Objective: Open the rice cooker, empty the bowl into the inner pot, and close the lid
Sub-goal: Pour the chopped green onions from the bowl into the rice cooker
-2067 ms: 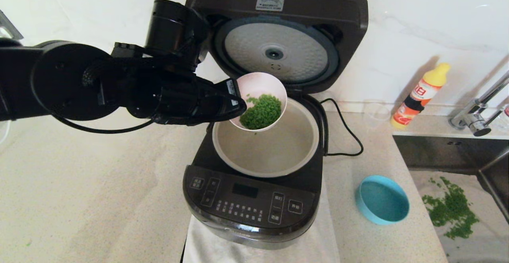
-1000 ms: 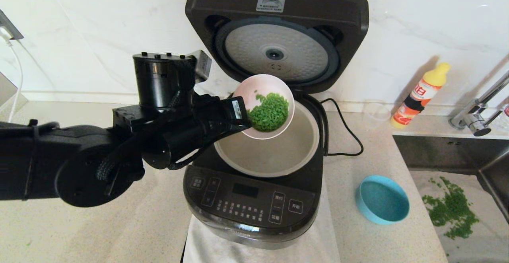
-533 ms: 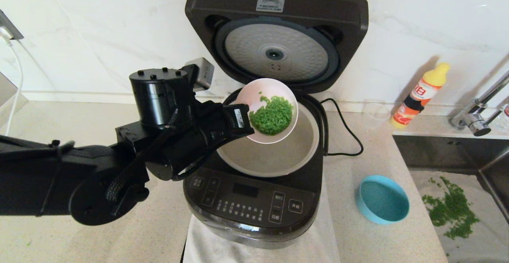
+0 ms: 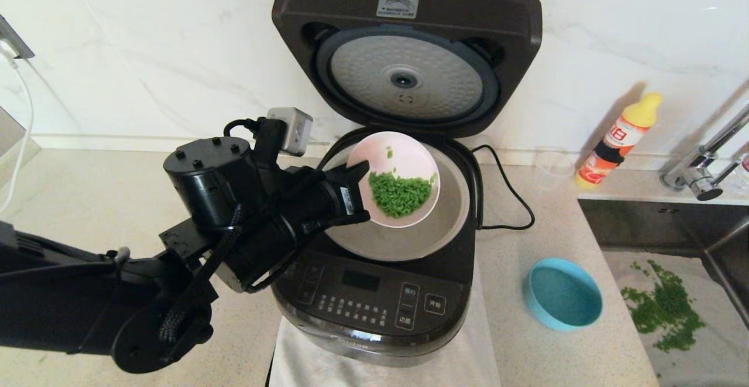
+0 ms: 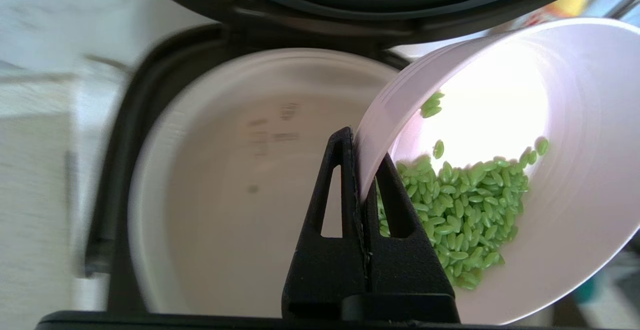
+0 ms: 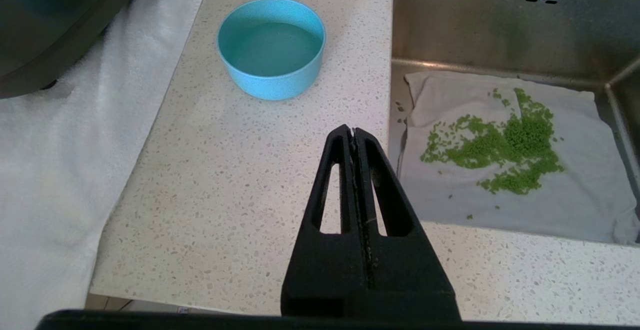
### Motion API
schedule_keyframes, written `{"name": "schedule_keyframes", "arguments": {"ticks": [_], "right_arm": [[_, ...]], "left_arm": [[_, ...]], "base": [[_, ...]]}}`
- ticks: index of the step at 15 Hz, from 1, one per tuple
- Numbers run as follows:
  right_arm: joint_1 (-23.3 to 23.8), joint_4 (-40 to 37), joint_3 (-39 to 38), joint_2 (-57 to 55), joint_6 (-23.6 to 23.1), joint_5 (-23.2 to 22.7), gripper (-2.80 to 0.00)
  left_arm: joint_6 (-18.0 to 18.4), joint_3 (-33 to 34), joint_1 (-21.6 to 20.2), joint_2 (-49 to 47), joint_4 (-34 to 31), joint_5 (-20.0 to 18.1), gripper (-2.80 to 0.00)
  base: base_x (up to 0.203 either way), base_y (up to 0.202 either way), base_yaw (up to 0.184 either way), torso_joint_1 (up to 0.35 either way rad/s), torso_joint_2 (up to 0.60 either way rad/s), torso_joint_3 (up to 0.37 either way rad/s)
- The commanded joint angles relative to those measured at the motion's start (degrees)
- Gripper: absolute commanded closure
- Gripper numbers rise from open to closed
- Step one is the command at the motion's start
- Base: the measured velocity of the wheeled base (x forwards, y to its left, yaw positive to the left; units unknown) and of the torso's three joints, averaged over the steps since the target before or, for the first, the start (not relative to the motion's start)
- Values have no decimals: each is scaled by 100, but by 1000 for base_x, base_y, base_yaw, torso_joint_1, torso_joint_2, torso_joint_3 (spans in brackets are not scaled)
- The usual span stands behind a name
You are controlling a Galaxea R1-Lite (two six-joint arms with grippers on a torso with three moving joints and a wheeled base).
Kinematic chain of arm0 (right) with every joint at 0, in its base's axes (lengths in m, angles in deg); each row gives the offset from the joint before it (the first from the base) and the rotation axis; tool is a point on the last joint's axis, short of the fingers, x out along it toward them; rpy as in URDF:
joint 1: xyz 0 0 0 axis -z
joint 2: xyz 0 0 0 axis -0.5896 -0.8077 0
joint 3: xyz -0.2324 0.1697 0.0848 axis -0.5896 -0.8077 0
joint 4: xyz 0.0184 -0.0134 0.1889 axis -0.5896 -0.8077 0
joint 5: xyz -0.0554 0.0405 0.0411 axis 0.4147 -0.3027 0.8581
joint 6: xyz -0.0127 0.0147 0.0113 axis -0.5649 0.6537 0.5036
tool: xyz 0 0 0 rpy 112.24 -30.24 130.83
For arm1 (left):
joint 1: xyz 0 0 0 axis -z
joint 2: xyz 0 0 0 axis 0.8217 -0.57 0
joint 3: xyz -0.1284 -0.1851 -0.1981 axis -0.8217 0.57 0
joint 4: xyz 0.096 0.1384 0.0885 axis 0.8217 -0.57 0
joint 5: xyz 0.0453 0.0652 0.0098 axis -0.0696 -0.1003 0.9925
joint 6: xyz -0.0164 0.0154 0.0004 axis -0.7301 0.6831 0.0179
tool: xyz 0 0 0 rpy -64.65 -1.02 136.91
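The left claw [image 4: 364, 191] pinches the pink bowl's [image 4: 404, 158] rim above the open cooker's pot [image 4: 450, 211]; tip further, keeping the rim inside the pot. The right claw [image 6: 354, 133] idles shut.

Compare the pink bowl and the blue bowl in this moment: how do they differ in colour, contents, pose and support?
The pink bowl holds green grains; the blue bowl holds none. The pink bowl is tilted above the inner pot, pinched at its rim by the left end effector; the blue bowl stands upright on the counter, free of either end effector. Both are round, plain, and similar in size.
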Motion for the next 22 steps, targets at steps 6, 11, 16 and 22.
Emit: {"name": "schedule_keyframes", "arguments": {"ticks": [6,11,16,22], "right_arm": [[-1,-4,0,-5,0,-4,0],[-1,-4,0,-5,0,-4,0],[-1,-4,0,-5,0,-4,0],[-1,1,0,-5,0,-4,0]], "left_arm": [[562,149,-214,-226,1046,-158,0],[1164,318,-346,-655,2241,-231,0],[1423,258,-420,-777,2556,-413,0],[1546,-331,-614,-763,2556,-652,0]], "base": [[0,0,0,0,0,0],[0,0,0,0,0,0],[0,0,0,0,0,0],[0,0,0,0,0,0]]}}
